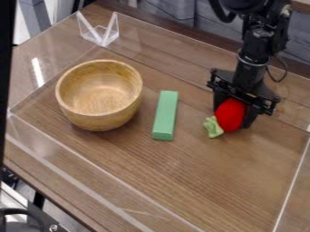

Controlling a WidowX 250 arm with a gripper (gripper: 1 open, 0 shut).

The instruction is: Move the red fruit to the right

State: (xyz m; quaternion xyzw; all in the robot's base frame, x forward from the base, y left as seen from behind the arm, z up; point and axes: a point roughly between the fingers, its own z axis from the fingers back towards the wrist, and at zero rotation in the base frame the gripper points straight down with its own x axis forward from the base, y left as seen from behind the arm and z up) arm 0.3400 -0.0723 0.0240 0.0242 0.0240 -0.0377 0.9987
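The red fruit [229,113] lies on its side on the wooden table, its green leafy top [213,127] pointing toward the lower left. My black gripper [237,110] points straight down over it, one finger on each side of the red body. The jaws have closed in on the fruit and grip it. The fruit still rests low at the table surface, right of the green block.
A wooden bowl [98,93] stands at the left. A long green rectangular block [166,114] lies between the bowl and the fruit. Clear acrylic walls [97,29] ring the table, and its right edge [295,172] lies close by.
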